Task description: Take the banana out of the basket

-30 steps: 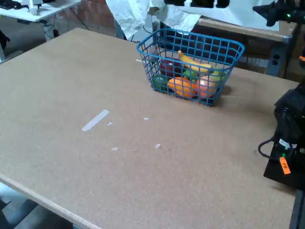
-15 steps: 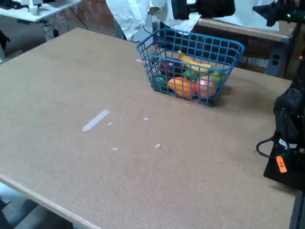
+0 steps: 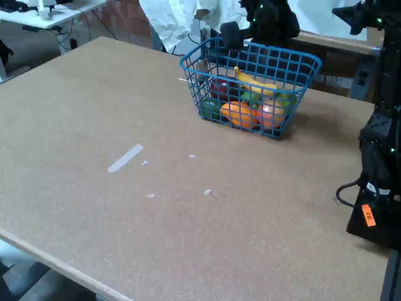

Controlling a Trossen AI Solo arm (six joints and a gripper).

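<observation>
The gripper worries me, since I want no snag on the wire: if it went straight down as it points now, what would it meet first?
Probably the banana, lying on top in the basket. The gripper hangs near the back rim, though, and depth is unclear, so it might catch the rim first.

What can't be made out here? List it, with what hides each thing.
Fixed view only:
- gripper: a dark blur above the basket; whether it is open or shut cannot be told.
- banana: partly behind the basket's wires and other fruit.
- Lower fruit: kinds uncertain, crossed by the wires.
- Arm's upper part: cut off by the top edge.
</observation>
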